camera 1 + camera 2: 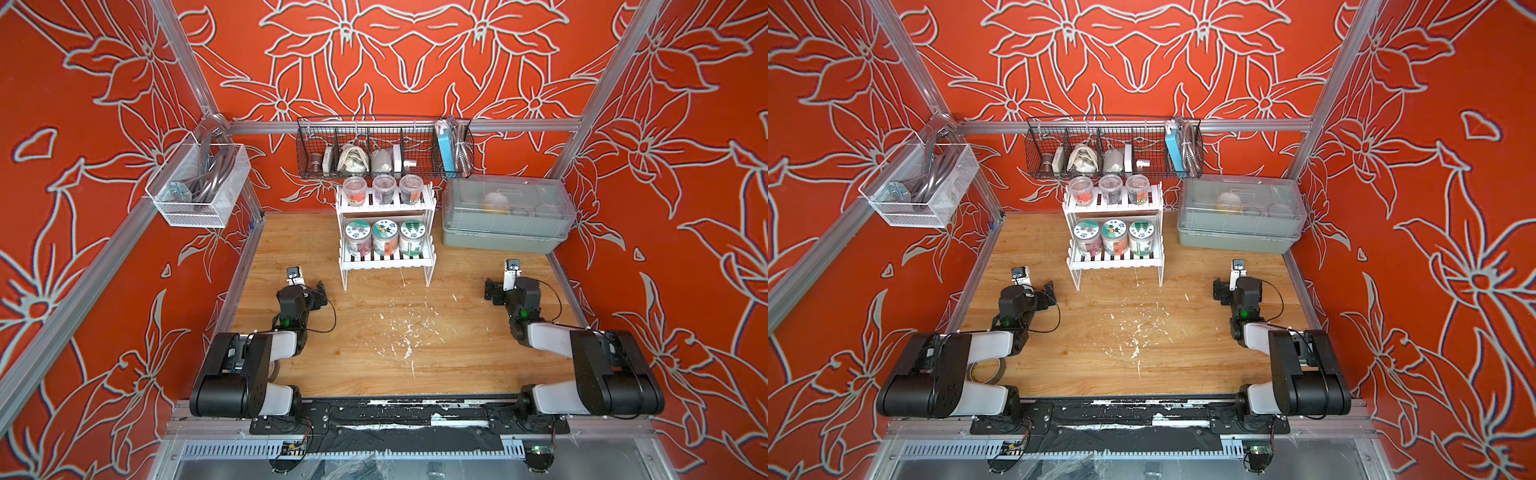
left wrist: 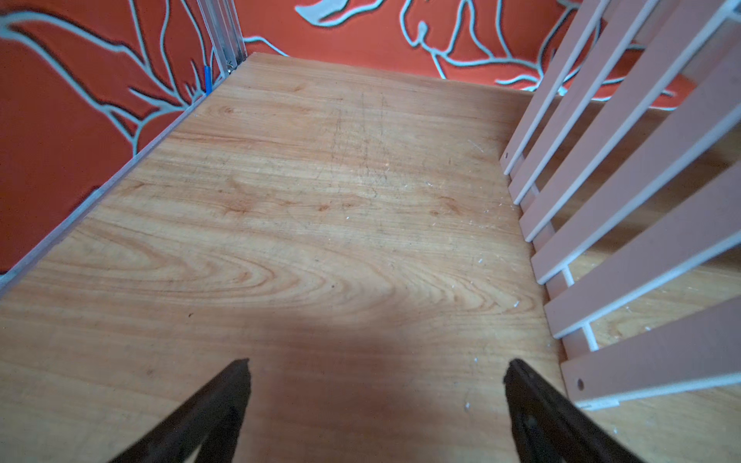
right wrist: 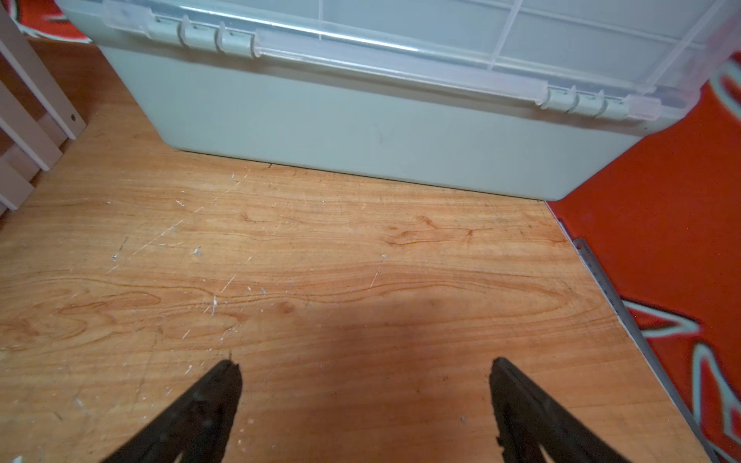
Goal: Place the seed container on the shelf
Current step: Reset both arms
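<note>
Top views, shelf: in both top views the shelf (image 1: 388, 262) (image 1: 1115, 262) stands at upper centre of the frame, backed against the red wall. Its stepped tiers leave both rows reachable from the front.
Top views, seed container: six jars fill the rack, with the upper jars (image 1: 384, 189) in one row of three and the lower jars (image 1: 385, 237), which have printed lids, in another. Which one is the seed container cannot be told. No jar lies on the table (image 1: 457, 353) or in a gripper, so it is judged to be on the shelf already.
Top views, arms: the left gripper (image 1: 320, 287) at centre-left and the right gripper (image 1: 490, 289) at centre-right sit low over the wood. They are clear of the rack on either side, the left one only just, probably so that nothing crowds the jars.
Left wrist, gripper: the left gripper (image 2: 377, 364) has its dark fingers spread wide with only bare wood between them, so it holds nothing. The shelf's white slats (image 2: 641, 248) run just beside one finger without touching it.
Right wrist, gripper: the right gripper (image 3: 365, 362) gapes just as wide and is empty. It faces the grey box (image 3: 361, 132), which is near but apart. A shelf leg (image 3: 36, 120) shows off to one side.
Stage: the placement looks finished, with both arms clear of the rack.
</note>
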